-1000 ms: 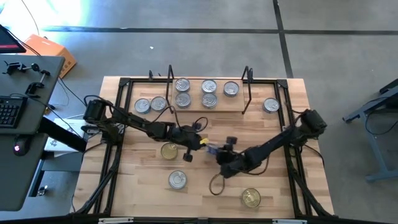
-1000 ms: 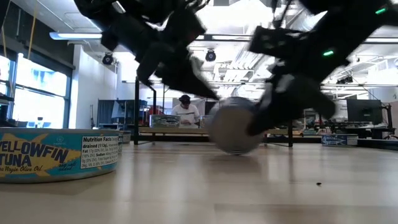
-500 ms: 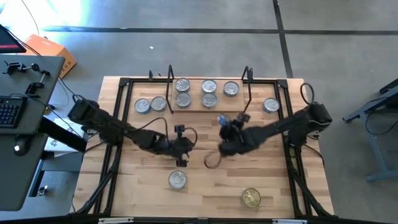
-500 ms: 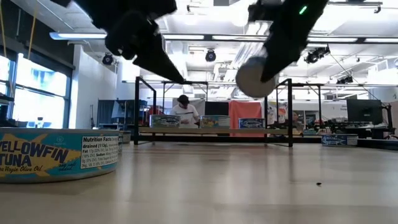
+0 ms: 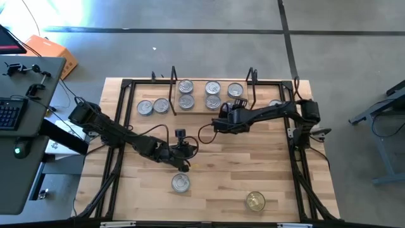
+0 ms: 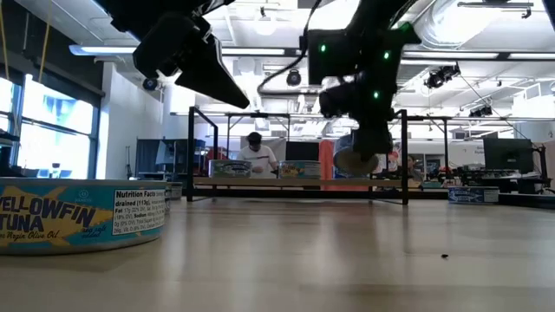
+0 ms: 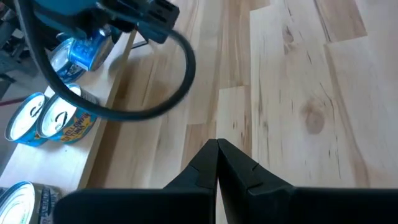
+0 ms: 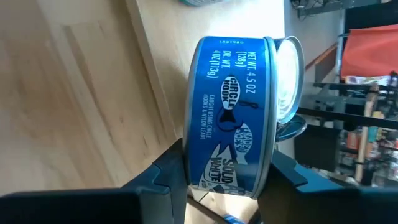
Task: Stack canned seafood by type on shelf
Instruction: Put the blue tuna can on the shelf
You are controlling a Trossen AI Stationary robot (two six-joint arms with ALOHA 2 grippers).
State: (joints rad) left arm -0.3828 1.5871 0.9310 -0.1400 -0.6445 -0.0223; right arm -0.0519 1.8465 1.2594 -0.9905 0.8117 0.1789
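My right gripper [image 5: 223, 121] hangs just in front of the shelf [image 5: 199, 95], shut on a blue-labelled can [image 8: 229, 106] turned on its edge. Several silver-lidded cans [image 5: 213, 101] stand on the shelf board between its black wire ends. Two more cans [image 5: 153, 107] stand left of the shelf, and one [image 5: 274, 104] shows right of it, partly under my right arm. My left gripper [image 5: 183, 154] is shut and holds nothing. It hovers over the middle of the table, and its fingers [image 7: 216, 163] point down at bare wood. My right gripper pinches the blue can between its two fingers. One finger lies on the silver lid [image 8: 273, 155] and the other on the opposite flat face [image 8: 188, 158]. The fingers slant down toward the table's far side. The can sits on edge, lifted clear, label wall facing the wrist.
A silver-lidded can [image 5: 181, 183] and a gold-lidded one [image 5: 255, 201] stand on the near half of the table. A yellowfin tuna can [image 6: 82, 215] fills the low view's left. A black cable [image 5: 205, 133] loops below my right wrist. People and desks show beyond the table.
My right gripper has carried the blue can up from the middle of the table toward the far edge, to the shelf's front, tipping further down as it went. My left gripper, shut throughout, has drawn back a little toward the table's left and near side.
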